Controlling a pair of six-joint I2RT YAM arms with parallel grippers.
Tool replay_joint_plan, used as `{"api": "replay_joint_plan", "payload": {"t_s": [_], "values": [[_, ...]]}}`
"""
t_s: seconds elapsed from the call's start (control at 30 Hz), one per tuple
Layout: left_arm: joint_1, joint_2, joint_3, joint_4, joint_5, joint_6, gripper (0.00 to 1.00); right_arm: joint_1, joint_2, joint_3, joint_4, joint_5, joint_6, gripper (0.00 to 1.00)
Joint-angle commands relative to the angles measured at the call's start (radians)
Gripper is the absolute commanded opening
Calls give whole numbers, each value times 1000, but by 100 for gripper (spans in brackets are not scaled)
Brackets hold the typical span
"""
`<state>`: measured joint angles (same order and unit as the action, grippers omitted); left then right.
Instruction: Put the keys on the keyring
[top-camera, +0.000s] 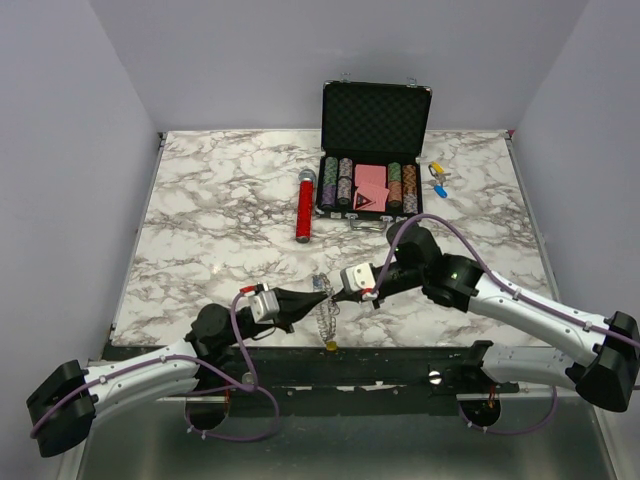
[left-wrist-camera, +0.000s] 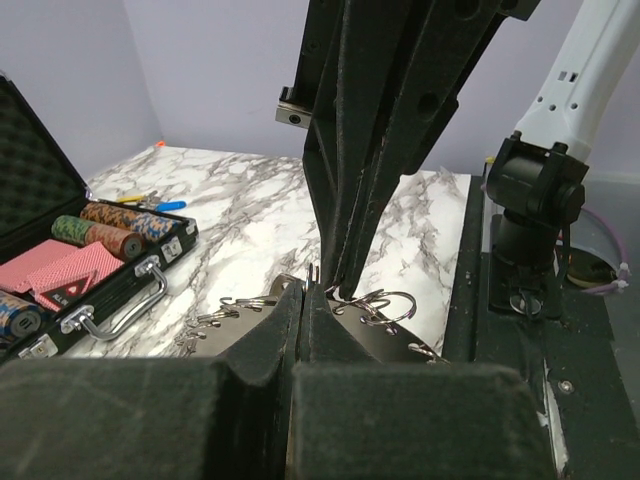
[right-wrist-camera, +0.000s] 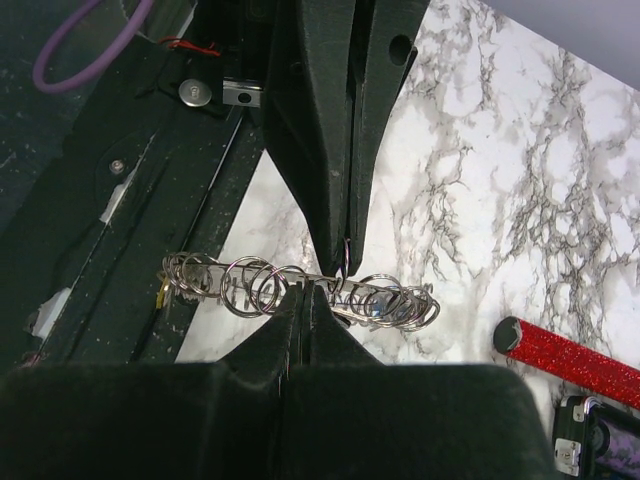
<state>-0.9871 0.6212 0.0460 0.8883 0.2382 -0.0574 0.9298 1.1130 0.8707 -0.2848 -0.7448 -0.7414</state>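
Observation:
The keyring (top-camera: 324, 320) is held in the air near the table's front edge, seen edge-on in the right wrist view (right-wrist-camera: 250, 285) as a thin wire carrying several small silver rings and keys. My right gripper (top-camera: 338, 294) is shut on the keyring's wire, as the right wrist view (right-wrist-camera: 303, 293) shows. My left gripper (top-camera: 324, 294) meets it tip to tip and is shut on a small key ring (right-wrist-camera: 347, 256). In the left wrist view (left-wrist-camera: 305, 290) thin metal pokes out between its shut jaws. Two loose keys with blue and yellow tags (top-camera: 437, 180) lie at the back right.
An open black case of poker chips (top-camera: 375, 120) stands at the back centre, and shows at the left in the left wrist view (left-wrist-camera: 120, 285). A red glitter cylinder (top-camera: 305, 205) lies left of it. The table's dark front rail (top-camera: 400, 358) runs just below the keyring.

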Motion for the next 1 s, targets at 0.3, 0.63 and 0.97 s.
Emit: {"api": "replay_joint_plan", "payload": {"t_s": [0.3,0.63,0.97], "values": [[8,-1,-83,256,-80,-52,0,4,-7,-21,12,-34,86,5],[8,-54,-109,187,-91,-45,0,-23,-31,16,-20,-77,91,18],[8,-75,-110,164,-83,-52,0,-55,-62,71,-27,-99,134,28]]}}
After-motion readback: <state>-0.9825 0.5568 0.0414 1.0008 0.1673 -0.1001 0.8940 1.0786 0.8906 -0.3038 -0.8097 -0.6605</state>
